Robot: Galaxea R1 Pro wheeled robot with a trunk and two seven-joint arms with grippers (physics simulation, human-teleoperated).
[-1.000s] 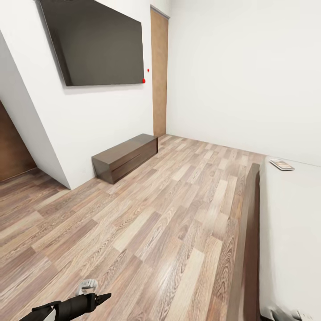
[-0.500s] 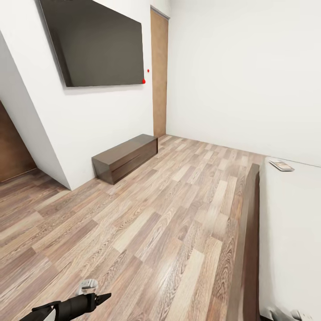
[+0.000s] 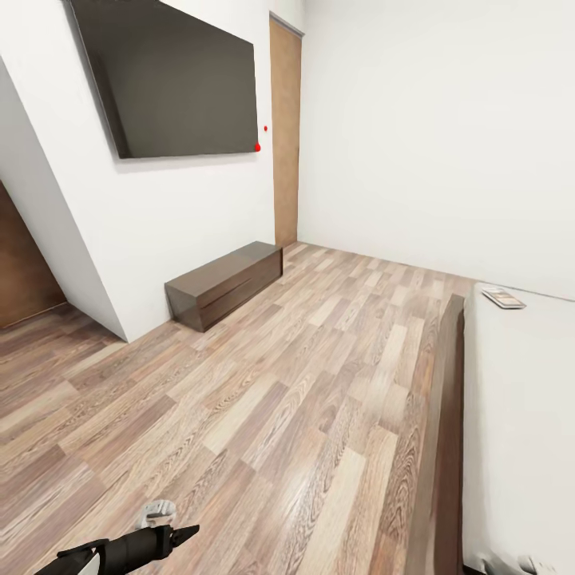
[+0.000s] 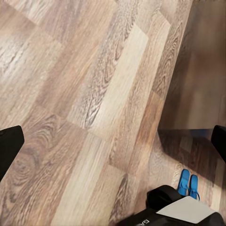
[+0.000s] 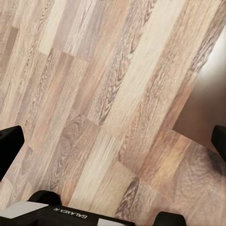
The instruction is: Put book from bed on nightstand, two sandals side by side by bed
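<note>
1. Left gripper (image 4: pixel 113 136): both fingertips sit at the far edges of the left wrist view, so it's spread wide, holding nothing, over bare wood floor (image 4: pixel 84 84). In the head view you see it low at about 7 o'clock.
2. Right gripper (image 5: pixel 113 136): same, fingertips far apart, empty, plank floor beneath, with a dark strip at one edge that may be the bed frame; cannot tell for sure.
3. Sandals (image 4: pixel 188 182): two blue flip-flops lying side by side, touching or nearly so, on the floor just past the robot's own body in the left wrist view, near a dark shadowed edge.
4. Bed (image 3: pixel 519 415): runs along your right, 3 to 5 o'clock, long axis pointing away from you.
5. Book (image 3: pixel 503 298): flat on the mattress's far corner, about 2 o'clock, well apart from both grippers. Your right arm looks nearer; you likely need to drive forward along the bed first.
6. Bench (image 3: pixel 225 281) at 11 o'clock under the TV (image 3: pixel 176 80) isn't a nightstand.
</note>
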